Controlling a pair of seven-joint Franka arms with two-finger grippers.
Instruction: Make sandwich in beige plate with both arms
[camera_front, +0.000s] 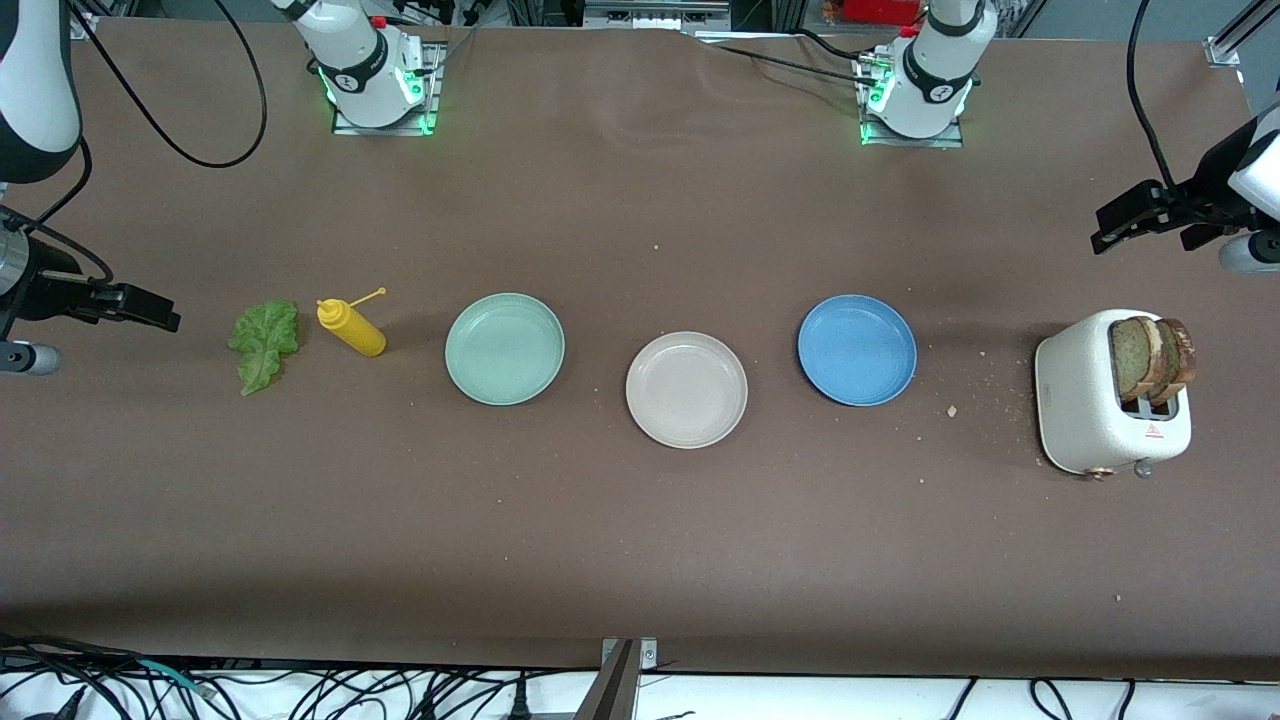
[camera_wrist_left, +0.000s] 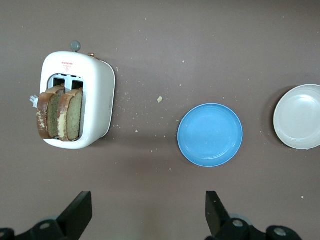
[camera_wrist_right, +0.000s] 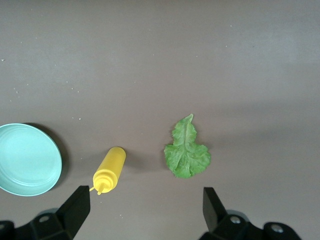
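Observation:
The beige plate (camera_front: 686, 388) (camera_wrist_left: 299, 116) sits bare in the middle of the table. Two brown-crusted bread slices (camera_front: 1152, 358) (camera_wrist_left: 59, 120) stand upright in the slots of a white toaster (camera_front: 1090, 400) toward the left arm's end. A ruffled green lettuce leaf (camera_front: 266, 343) (camera_wrist_right: 187, 152) lies flat on the table toward the right arm's end. My left gripper (camera_front: 1125, 218) (camera_wrist_left: 148, 200) hangs open over bare table beside the toaster, holding nothing. My right gripper (camera_front: 150, 308) (camera_wrist_right: 145, 197) hangs open over bare table beside the lettuce, also holding nothing.
A mint-green plate (camera_front: 504, 348) and a blue plate (camera_front: 857, 349) flank the beige one. A yellow squeeze bottle (camera_front: 352, 327) lies on its side between the lettuce and the mint-green plate. Crumbs dot the table between the blue plate and the toaster.

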